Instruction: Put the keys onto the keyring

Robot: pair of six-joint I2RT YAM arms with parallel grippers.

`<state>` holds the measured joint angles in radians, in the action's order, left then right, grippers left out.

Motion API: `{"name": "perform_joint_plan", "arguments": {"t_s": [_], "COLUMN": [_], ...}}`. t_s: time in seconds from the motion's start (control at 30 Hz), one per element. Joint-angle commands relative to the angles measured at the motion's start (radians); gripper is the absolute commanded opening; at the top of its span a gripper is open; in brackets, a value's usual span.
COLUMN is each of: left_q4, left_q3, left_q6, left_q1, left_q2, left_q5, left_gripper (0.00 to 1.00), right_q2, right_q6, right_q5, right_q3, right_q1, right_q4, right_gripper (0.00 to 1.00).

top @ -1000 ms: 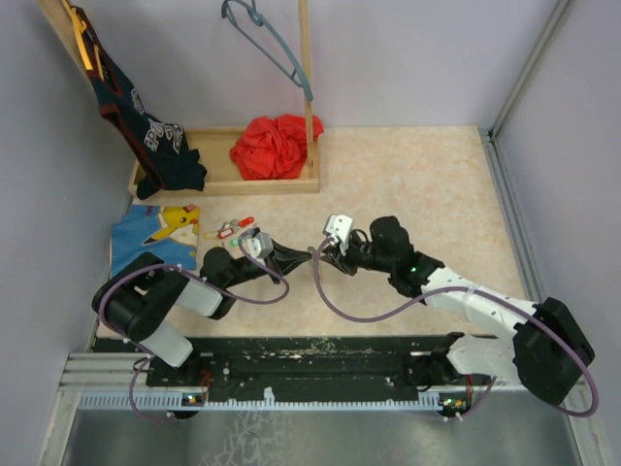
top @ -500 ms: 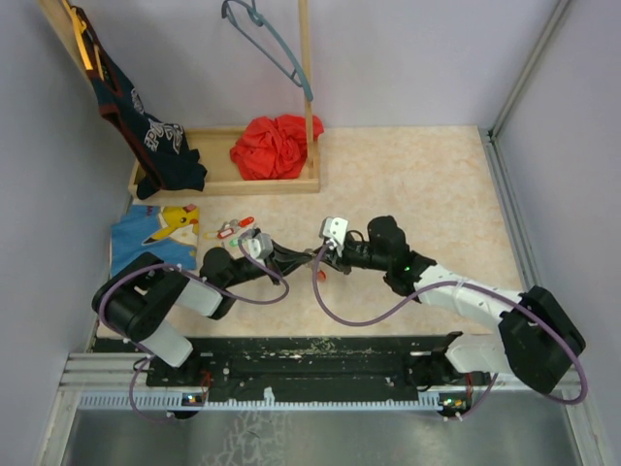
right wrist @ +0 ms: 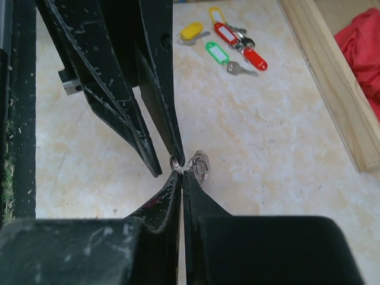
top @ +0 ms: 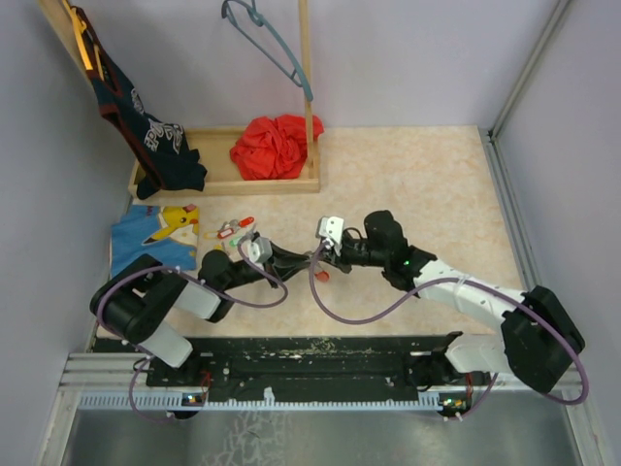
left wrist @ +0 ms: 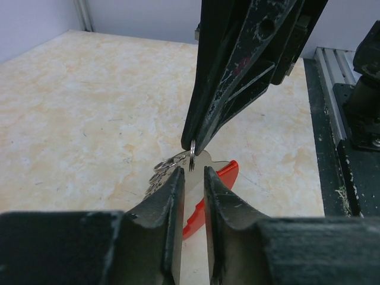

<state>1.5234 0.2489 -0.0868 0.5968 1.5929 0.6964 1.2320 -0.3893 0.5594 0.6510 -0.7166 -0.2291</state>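
Over the beige marbled tabletop, keyring pinched between right fingers, at tips of slightly parted left fingers.

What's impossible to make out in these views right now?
- Top view: the keyring is tiny and mostly under the right gripper.
- Right wrist: the keys are small and overlap, so their count is unclear.
- Left wrist: the left gripper hides part of the keyring's red tag; the keys are out of frame.

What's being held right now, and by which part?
The right gripper, shut, pinches the red-tagged keyring of silver chain by a small metal ring at its top. The left gripper is slightly open beside it.
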Motion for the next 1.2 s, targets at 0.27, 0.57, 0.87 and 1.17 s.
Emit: {"name": "perform_joint_plan", "arguments": {"t_s": [0.27,0.57,0.87,1.17], "left_q4": [-0.089,-0.150,-0.211,-0.178], "left_q3": [0.000,-0.010,0.025,0.035], "left_q6": [0.088,0.120,0.121,0.088], "left_q1": [-0.003,-0.003,-0.003,-0.002], "left_q2": [-0.117,-0.150,-0.163,-0.142], "left_q5": [-0.020,-0.045,-0.029,-0.005], "left_gripper": [0.35,0.31,0.29,0.25], "right_q2": [0.084,0.116,0.139,0.154], "right_q6": [-0.173,-0.201,-0.207,-0.203], "right_q5": [-0.397,-0.464,-0.477,-0.481], "right_q3": [0.326,0.421,0.442,0.445], "right_q1": [-0.163,-0.207,-0.228,-0.241], "right_q4": [0.516,0.624,0.632,0.623], "right_gripper": [0.00,0.00,0.00,0.00]}}
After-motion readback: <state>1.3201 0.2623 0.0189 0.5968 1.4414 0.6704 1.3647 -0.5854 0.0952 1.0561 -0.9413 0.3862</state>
